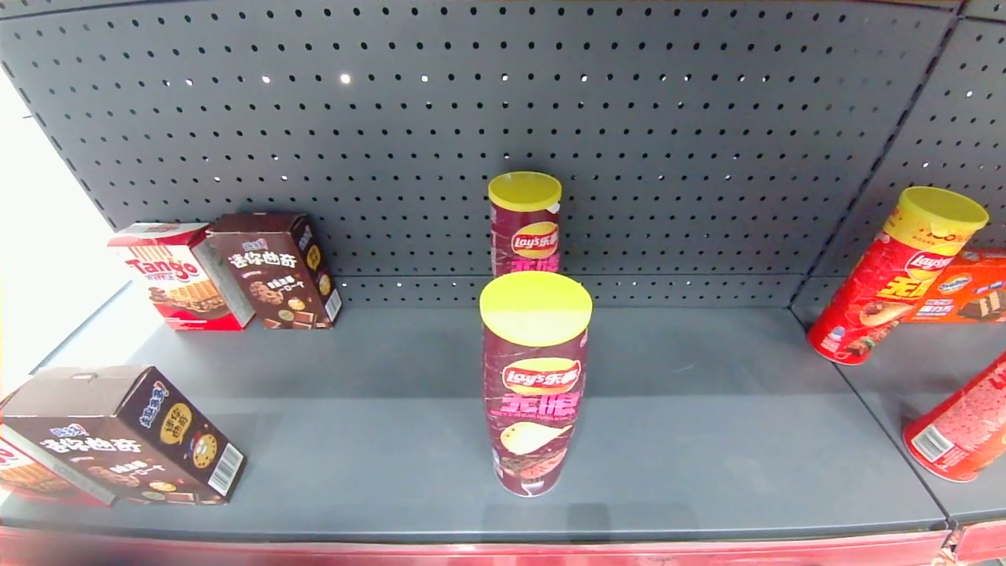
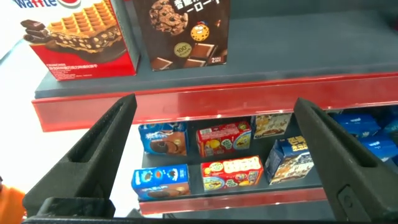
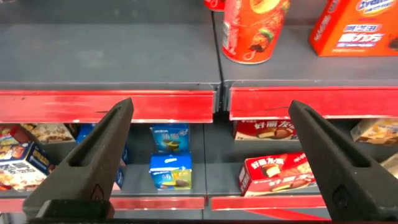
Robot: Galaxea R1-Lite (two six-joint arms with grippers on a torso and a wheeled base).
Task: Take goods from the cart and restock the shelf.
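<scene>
Clearly the shelf (image 1: pixel 707 409) is only sparsely filled, and the front can (image 1: pixel 534 393), maroon with a yellow lid, serves as the reference. It stands upright near the front edge with its label facing outward, probably so that a customer can read it. A second can (image 1: pixel 525 224) of the same kind stands directly behind the front can, against the perforated back wall, so the two form one row from front to back. To the left of the front can, well apart, a waffle box (image 1: pixel 181 275) and a cookie box (image 1: pixel 275 271) stand side by side at the back, and another cookie box (image 1: pixel 126 432) is at the front edge. To the right of the front can, past the shelf divider, a red can (image 1: pixel 896 275) stands in its own section. The wide bare floor on both sides of the front can suggests that more goods belong there. The left gripper (image 2: pixel 214 102) and the right gripper (image 3: pixel 211 104) are both below and in front of the front can, facing the red shelf edge, each with fingers spread wide and nothing between them, so I judge they are free to fetch the next item.
</scene>
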